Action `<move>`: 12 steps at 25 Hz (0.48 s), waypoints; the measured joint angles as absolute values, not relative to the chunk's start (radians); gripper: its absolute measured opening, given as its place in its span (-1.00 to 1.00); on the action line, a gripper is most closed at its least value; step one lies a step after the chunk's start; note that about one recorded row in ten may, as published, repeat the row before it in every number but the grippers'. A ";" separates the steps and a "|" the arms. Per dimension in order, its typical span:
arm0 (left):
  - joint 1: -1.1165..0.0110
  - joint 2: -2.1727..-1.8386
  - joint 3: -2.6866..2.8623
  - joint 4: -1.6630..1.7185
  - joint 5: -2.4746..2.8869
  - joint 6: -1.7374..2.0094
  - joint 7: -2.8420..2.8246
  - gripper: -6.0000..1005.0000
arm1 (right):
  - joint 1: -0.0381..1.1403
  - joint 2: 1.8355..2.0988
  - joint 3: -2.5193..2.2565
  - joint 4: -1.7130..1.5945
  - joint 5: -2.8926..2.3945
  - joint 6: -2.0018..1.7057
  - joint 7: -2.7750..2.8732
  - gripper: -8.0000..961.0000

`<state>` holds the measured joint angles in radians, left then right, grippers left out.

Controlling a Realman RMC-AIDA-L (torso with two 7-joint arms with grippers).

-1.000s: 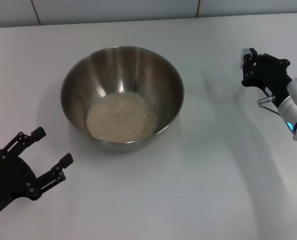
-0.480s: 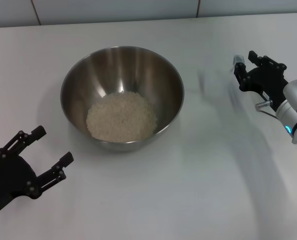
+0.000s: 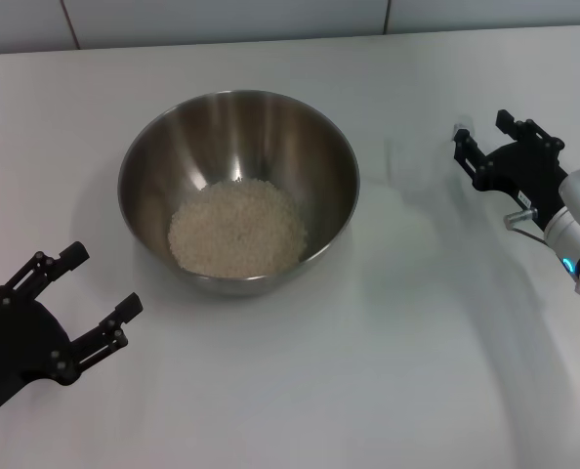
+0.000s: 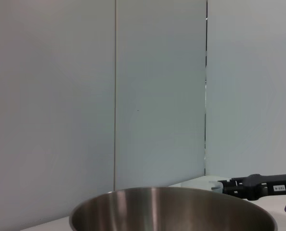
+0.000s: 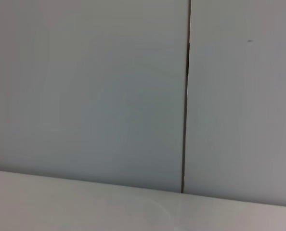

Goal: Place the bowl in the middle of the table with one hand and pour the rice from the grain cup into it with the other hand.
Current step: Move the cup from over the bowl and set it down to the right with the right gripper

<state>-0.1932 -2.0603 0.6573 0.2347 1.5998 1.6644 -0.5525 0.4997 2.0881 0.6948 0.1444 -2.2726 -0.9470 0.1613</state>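
One round steel bowl (image 3: pixel 238 186) — granular white rice (image 3: pixel 237 228), smooth white table (image 3: pixel 368 371).

Our left gripper (image 3: pixel 80 298) rests low at the near left, its black fingers spread apart and pointing forward. Our right gripper (image 3: pixel 483 143) reaches in from the right side, fingers parted, on its silver-and-white wrist (image 3: pixel 578 230).

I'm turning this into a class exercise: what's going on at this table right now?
The bowl sits on the table with the rice already in it. The clear grain cup stands empty to its right, and the right hand is open beside it, not gripping. The left hand rests open near the front edge, holding nothing.
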 joint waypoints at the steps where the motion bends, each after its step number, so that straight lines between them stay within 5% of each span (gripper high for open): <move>1: -0.193 -2.060 0.657 0.235 1.599 1.665 -0.552 0.69 | 0.494 2.089 0.695 0.145 -2.274 -0.948 0.162 0.01; 12: -0.193 -2.060 0.656 0.235 1.598 1.666 -0.552 0.69 | 0.442 2.089 0.661 0.148 -2.276 -1.022 0.163 0.31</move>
